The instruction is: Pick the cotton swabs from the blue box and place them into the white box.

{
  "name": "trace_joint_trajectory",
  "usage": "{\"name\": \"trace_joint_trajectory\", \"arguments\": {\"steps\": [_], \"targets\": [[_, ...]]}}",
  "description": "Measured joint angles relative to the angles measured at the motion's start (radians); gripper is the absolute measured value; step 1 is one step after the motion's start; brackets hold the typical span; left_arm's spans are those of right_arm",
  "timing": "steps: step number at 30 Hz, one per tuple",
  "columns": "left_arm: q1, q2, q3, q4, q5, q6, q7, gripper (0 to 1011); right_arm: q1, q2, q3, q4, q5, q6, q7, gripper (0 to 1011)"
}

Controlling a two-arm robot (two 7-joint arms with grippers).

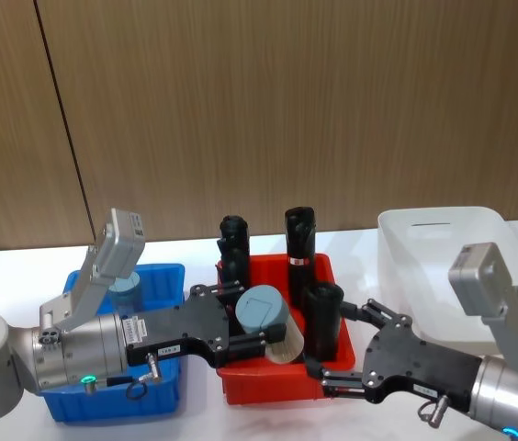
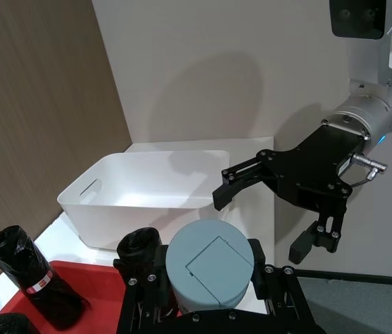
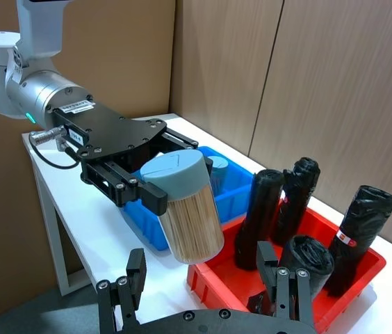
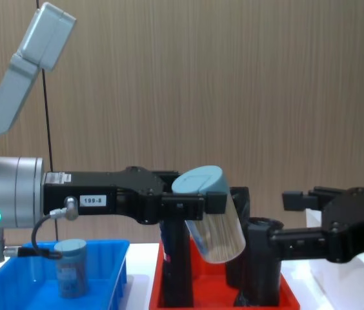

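My left gripper (image 1: pixel 261 331) is shut on a cotton swab tub (image 1: pixel 265 317), a clear cylinder of pale sticks with a grey-blue lid. It holds the tub tilted in the air above the red tray (image 1: pixel 268 388), as the chest view shows (image 4: pixel 211 216). Another cotton swab tub (image 1: pixel 124 285) stands in the blue box (image 1: pixel 112 404) at the left. My right gripper (image 1: pixel 351 349) is open just right of the held tub, its fingers facing it without touching. The white box (image 1: pixel 443 248) stands at the far right and looks empty in the left wrist view (image 2: pixel 147 202).
Several tall black wrapped rolls (image 1: pixel 298 239) stand upright in the red tray between the blue box and the white box. They rise close under and behind the held tub. A brown wood-panel wall runs behind the white table.
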Motion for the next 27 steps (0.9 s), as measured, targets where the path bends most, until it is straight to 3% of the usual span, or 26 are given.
{"name": "trace_joint_trajectory", "arguments": {"steps": [27], "targets": [[0.0,0.0,0.0,0.0,0.0,0.0,0.0,666,0.081,-0.083,-0.066,0.102,-0.06,-0.021,0.021,1002]]}}
